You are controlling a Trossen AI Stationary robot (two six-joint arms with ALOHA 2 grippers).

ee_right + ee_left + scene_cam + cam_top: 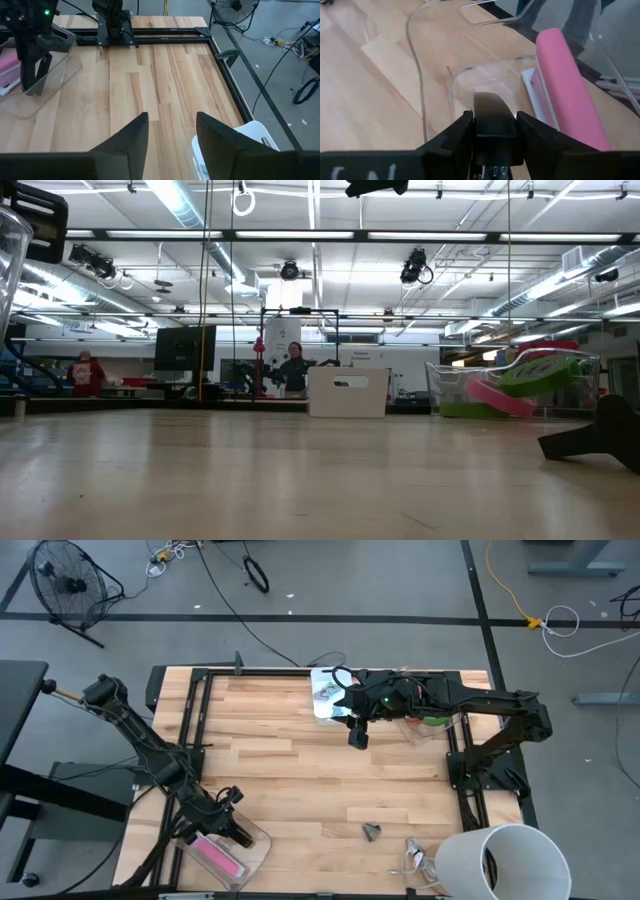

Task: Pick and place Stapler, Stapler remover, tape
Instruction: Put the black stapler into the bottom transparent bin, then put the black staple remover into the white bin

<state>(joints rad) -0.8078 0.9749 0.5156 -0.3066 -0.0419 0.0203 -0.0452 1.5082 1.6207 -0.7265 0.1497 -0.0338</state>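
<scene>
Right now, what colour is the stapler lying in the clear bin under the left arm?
Pink. The stapler shows best in the left wrist view, inside the clear bin.

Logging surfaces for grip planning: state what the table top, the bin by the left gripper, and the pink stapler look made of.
Table top: looks like light wood planks, matte, with visible seams and grain.
Bin: probably clear plastic; the wood shows through it and its edges glint.
Pink stapler: seemingly smooth plastic casing with a soft sheen.
</scene>
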